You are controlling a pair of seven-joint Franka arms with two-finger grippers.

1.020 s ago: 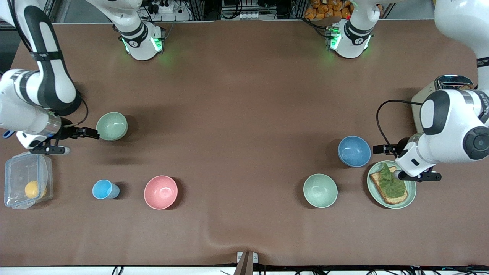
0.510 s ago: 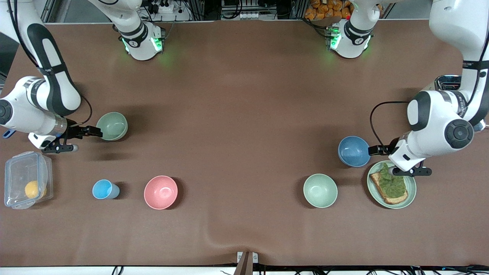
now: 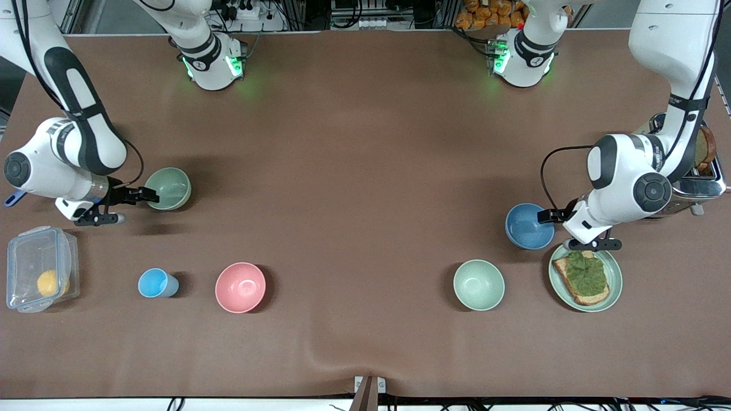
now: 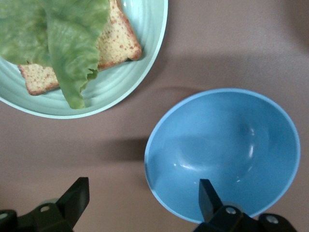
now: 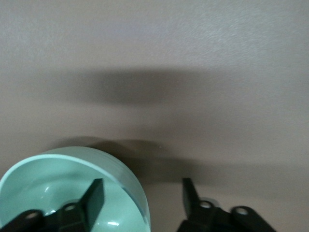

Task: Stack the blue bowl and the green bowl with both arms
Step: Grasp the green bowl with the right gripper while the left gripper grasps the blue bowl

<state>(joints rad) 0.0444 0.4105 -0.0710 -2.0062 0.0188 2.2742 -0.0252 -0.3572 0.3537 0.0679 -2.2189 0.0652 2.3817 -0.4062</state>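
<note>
Your left gripper (image 4: 145, 205) is spread wide at the blue bowl (image 3: 529, 226), astride its rim: one finger (image 4: 208, 195) sits inside the bowl, the other outside over bare table, and nothing is pinched. Take that blue bowl as your landmark. The plate (image 3: 611, 274) with toast (image 3: 581, 279) and lettuce lies just beside it, nearer the front camera, and the mint bowl (image 3: 478, 284) sits nearer the camera too, toward the right arm's end. The toaster (image 3: 699, 182) stands beside the blue bowl at the left arm's end.

The green bowl (image 3: 167, 188) is well apart from the blue bowl, at the right arm's end of the table. Your right gripper (image 5: 142, 198) straddles its rim, one finger (image 5: 94, 198) inside, one outside, with a gap showing at the wall.
</note>
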